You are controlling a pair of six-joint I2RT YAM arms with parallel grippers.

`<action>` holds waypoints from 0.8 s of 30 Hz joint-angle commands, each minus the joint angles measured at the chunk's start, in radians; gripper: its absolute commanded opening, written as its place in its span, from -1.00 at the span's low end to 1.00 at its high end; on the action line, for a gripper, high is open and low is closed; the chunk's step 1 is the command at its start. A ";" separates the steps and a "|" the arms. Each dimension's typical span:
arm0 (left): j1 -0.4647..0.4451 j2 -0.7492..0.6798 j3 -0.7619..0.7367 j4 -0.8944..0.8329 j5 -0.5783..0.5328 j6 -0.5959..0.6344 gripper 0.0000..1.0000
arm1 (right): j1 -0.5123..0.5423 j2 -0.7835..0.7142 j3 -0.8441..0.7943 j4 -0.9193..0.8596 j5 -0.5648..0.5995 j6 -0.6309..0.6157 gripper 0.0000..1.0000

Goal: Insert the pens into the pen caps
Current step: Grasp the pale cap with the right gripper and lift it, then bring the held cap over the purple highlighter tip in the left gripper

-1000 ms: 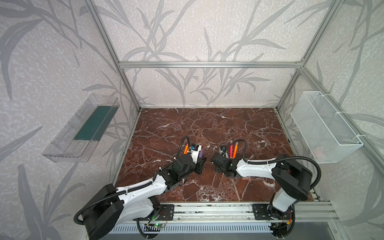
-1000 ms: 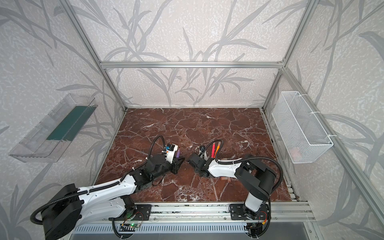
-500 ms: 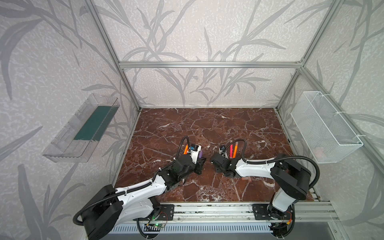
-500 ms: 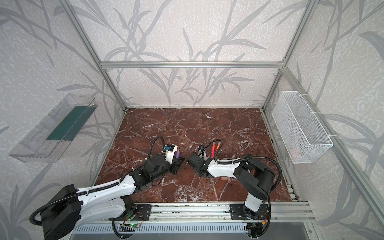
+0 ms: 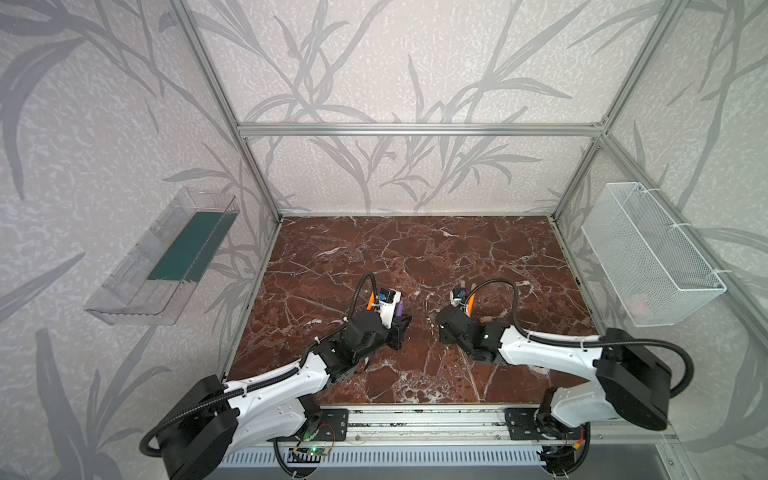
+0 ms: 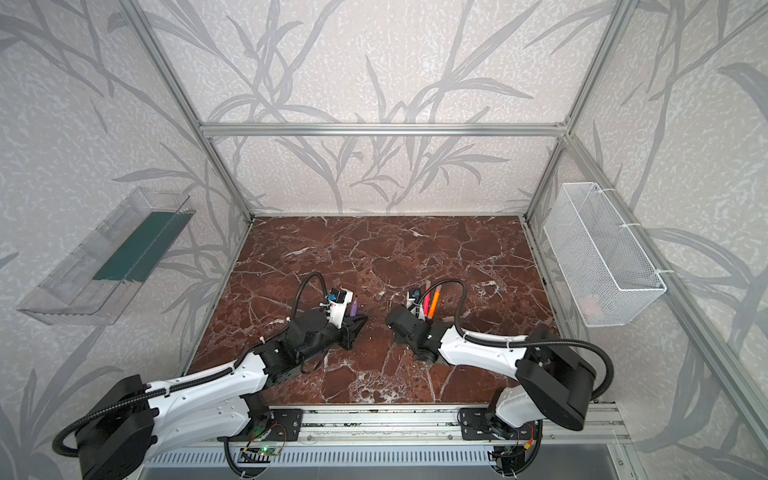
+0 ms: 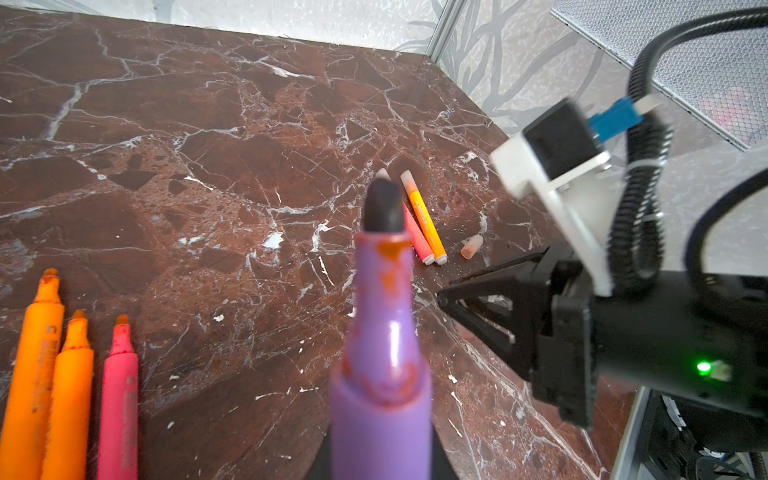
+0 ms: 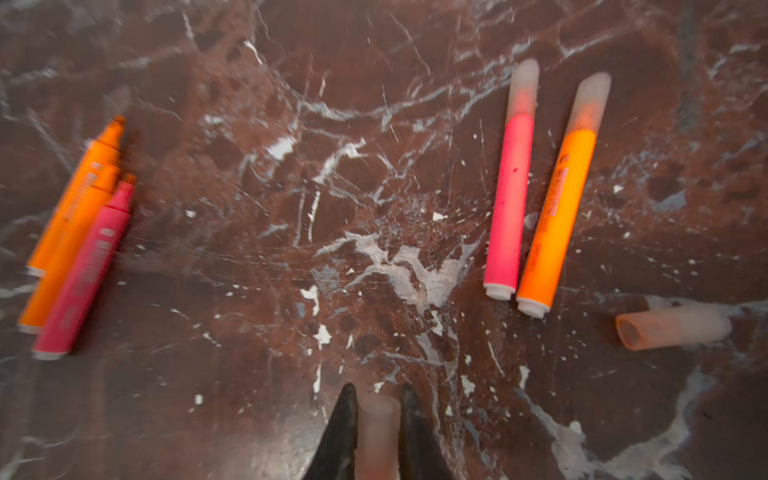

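Purple pen [image 7: 380, 353] looms blurred in the left wrist view, its rear cut off at the frame edge, and the left gripper [image 5: 402, 323] jaws clamped on it are mostly hidden there. Right gripper [image 8: 376, 401] jaws sit nearly together, pinching a pen cap [image 8: 376, 436] whose rear is cut off; that view is smeared. Both grippers hover low over the marble table [image 5: 415, 249], mid-front, facing each other and apart; the top views barely show either item.
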 commanded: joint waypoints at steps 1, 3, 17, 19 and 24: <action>0.005 -0.029 -0.014 -0.011 0.030 -0.008 -1.00 | 0.002 -0.104 -0.038 0.012 0.032 -0.026 -0.67; 0.005 -0.041 -0.017 -0.005 0.044 -0.013 -1.00 | 0.002 -0.167 -0.062 0.045 0.029 -0.039 -0.68; 0.003 -0.076 -0.041 0.121 0.224 -0.101 -1.00 | 0.002 -0.437 -0.167 0.481 -0.178 -0.134 -0.80; 0.004 -0.076 -0.042 0.146 0.249 -0.113 -1.00 | 0.001 -0.421 -0.168 0.544 -0.196 -0.124 -0.85; 0.005 -0.071 -0.048 0.187 0.278 -0.135 -1.00 | 0.002 -0.349 -0.160 0.702 -0.245 -0.103 -0.93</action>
